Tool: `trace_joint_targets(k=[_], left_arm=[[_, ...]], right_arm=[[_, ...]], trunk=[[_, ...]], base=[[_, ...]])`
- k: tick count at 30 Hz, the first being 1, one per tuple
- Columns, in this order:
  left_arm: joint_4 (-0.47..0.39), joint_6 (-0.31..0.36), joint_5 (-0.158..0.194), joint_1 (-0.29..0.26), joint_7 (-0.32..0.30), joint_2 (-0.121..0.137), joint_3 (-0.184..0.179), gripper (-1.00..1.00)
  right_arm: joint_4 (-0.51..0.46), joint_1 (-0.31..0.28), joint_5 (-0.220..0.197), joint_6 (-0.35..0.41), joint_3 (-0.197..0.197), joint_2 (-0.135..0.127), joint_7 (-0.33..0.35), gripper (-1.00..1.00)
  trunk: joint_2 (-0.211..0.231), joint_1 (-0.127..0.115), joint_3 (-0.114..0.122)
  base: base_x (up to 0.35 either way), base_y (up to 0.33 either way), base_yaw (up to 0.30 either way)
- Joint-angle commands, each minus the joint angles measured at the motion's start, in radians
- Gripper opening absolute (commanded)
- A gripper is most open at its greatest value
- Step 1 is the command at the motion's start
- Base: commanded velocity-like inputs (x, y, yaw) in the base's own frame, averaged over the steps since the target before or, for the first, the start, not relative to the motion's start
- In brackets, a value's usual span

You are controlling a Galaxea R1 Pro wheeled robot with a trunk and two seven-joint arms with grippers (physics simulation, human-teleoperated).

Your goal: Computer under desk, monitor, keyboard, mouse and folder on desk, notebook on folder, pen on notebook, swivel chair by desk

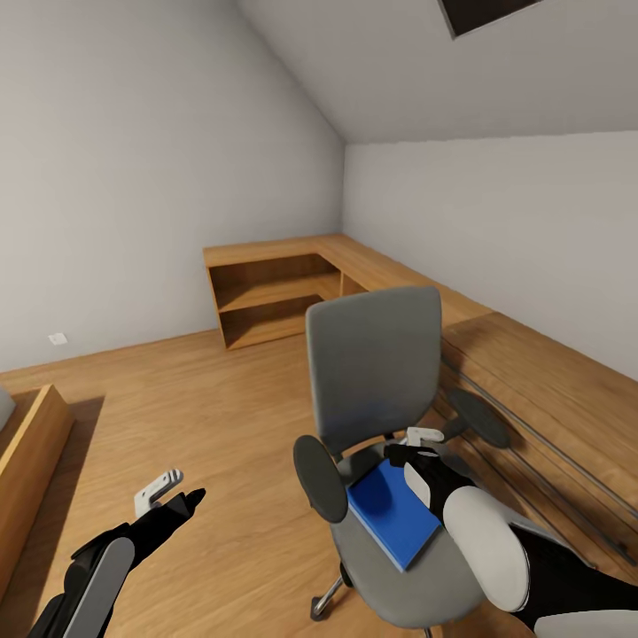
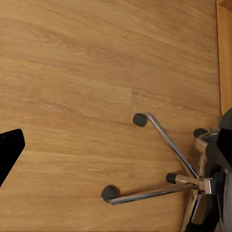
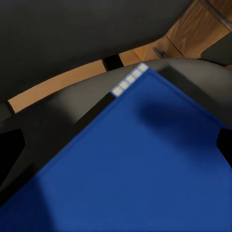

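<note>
Flat bright blue folder [image 1: 392,515] on grey upholstered swivel chair [image 1: 377,372]: thin, stiff, light; pinch an overhanging edge. Right gripper [image 1: 416,454] above it, open; left gripper [image 1: 168,496] state unclear.

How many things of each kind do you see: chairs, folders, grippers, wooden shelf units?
swivel chair: 1
folder: 1
grippers: 2, the left gripper and the right gripper
wooden shelf unit: 1
Total: 5

Low wooden corner shelving [image 1: 292,292], dark skylight [image 1: 483,13], wall socket [image 1: 58,338]
</note>
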Motion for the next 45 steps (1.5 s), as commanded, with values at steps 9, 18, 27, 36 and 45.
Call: trace_joint_targets(k=[9, 18, 27, 36, 45], left_arm=[[0.0, 0.004, 0.011, -0.001, 0.008, 0.0, -0.002, 1.0], [0.005, 0.006, 0.011, -0.001, 0.007, 0.001, -0.002, 1.0], [0.009, 0.006, 0.009, -0.001, 0.007, 0.001, -0.002, 1.0], [0.029, 0.004, 0.008, -0.001, 0.007, 0.001, -0.003, 1.0], [0.052, 0.002, 0.005, -0.001, 0.004, 0.0, -0.006, 1.0]], right_arm=[[-0.002, 0.0, 0.01, -0.005, -0.006, 0.001, -0.002, 1.0], [-0.002, 0.0, 0.01, -0.022, -0.006, 0.0, -0.001, 1.0], [-0.002, 0.0, 0.01, -0.03, -0.006, -0.001, -0.001, 1.0], [-0.002, 0.0, 0.01, -0.031, -0.006, -0.003, -0.001, 1.0], [-0.002, 0.0, 0.01, -0.031, -0.006, -0.004, -0.001, 1.0]], trunk=[[-0.043, 0.023, -0.02], [-0.043, 0.023, -0.02], [-0.043, 0.023, -0.02], [-0.043, 0.023, -0.02], [-0.043, 0.023, -0.02]], base=[[0.0, 0.0, 0.0], [0.0, 0.0, 0.0], [0.0, 0.0, 0.0], [0.055, 0.0, 0.0], [0.15, 0.0, 0.0]])
